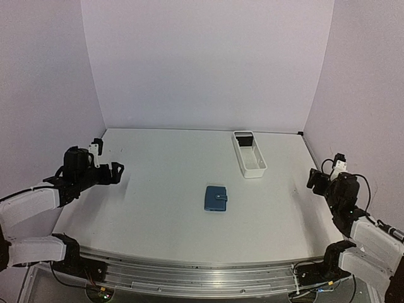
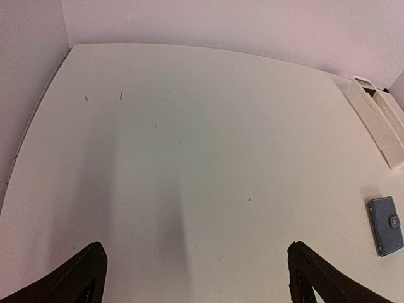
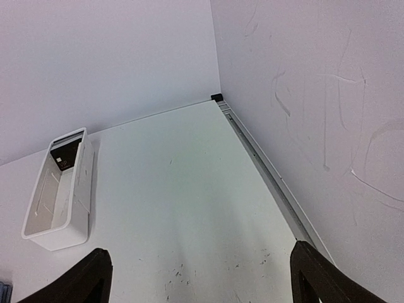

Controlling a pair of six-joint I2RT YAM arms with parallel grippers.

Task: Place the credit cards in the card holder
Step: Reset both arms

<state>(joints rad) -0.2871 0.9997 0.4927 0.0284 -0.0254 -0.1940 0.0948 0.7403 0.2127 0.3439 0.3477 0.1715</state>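
Both hang with jaws apart and empty, the left gripper over the tabletop's left edge, the right gripper over its right edge. The wallet lies shut near the middle. A dark shape, likely the cards, sits at the tray's far end, near the far right corner. Cards hemmed in by the tray walls may slip from a pinch, and the shut wallet may skid when pried.

On the tabletop I count 1 blue card holder near the middle and 1 long white tray toward the far right corner. In the tray's far end something dark shows, maybe credit cards; their number I cannot tell. Also 2 grippers: the left gripper and the right gripper.
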